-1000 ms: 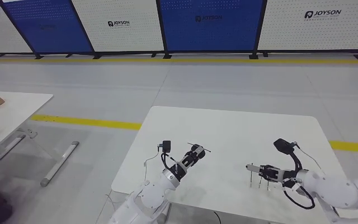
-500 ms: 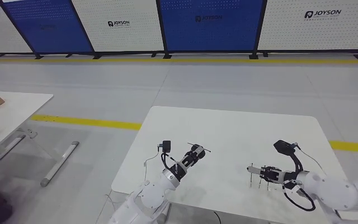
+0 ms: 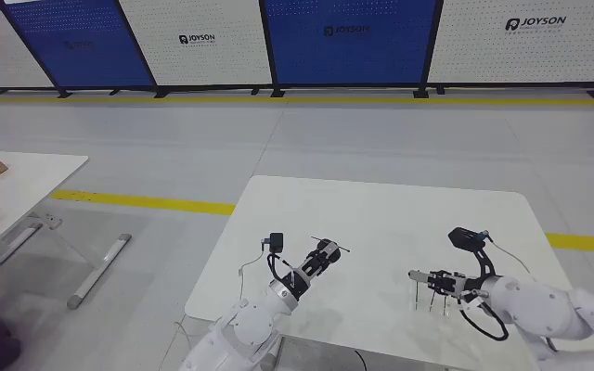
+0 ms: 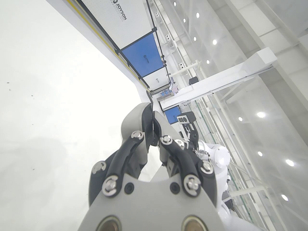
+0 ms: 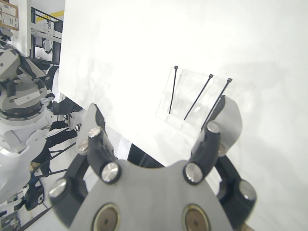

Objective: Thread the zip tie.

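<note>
Zip tie (image 3: 342,247) lay crosswise in the left pincer (image 3: 325,252) from above, well apart from the right pincer (image 3: 422,276) beside a clear stand (image 3: 433,299). At the left wrist, fingers were clamped on it; a slip might spoil threading. At the right wrist, fingers stood wide and empty, one beside spare ties (image 5: 198,97), liable to knock them.

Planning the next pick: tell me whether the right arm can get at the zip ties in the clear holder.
Probably yes. The right gripper is open just beside the clear holder, one finger next to the nearest zip tie, and nothing lies between them.
</note>
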`<act>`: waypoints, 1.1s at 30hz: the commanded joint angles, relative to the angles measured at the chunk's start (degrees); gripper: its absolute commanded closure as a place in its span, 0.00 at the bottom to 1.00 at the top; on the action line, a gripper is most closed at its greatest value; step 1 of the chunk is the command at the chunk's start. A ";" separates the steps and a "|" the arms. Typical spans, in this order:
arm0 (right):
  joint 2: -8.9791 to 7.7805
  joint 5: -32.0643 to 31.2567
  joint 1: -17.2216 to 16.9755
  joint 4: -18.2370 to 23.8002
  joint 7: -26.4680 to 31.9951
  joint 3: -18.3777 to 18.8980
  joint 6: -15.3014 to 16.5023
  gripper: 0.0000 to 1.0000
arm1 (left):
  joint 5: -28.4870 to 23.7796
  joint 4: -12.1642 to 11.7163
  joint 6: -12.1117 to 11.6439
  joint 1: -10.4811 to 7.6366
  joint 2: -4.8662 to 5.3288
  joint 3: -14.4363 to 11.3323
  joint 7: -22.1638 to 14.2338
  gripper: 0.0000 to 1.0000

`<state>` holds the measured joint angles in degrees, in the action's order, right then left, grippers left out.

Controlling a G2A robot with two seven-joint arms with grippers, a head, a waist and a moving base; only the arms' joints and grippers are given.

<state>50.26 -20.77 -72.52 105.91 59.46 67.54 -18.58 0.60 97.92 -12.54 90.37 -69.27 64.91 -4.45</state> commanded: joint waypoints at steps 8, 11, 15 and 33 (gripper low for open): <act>0.07 -2.59 0.62 2.27 2.22 -0.33 -0.90 0.00 | 0.00 0.00 0.00 0.00 0.00 0.00 0.00 1.00; 0.33 -3.53 1.68 1.52 5.24 0.15 -0.90 0.00 | 0.00 0.00 0.00 0.00 0.00 0.00 0.00 1.00; 1.39 -8.99 5.07 -1.22 14.17 -0.79 -0.90 0.00 | 0.00 0.00 0.00 0.00 0.00 0.00 0.00 1.00; 1.14 -3.35 2.65 -0.08 12.57 1.64 4.65 0.00 | 0.00 0.00 0.00 0.00 0.00 0.00 0.00 1.00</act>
<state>51.45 -24.23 -69.73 105.67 71.98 68.92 -13.95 0.60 97.92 -12.54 90.37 -69.27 64.91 -4.45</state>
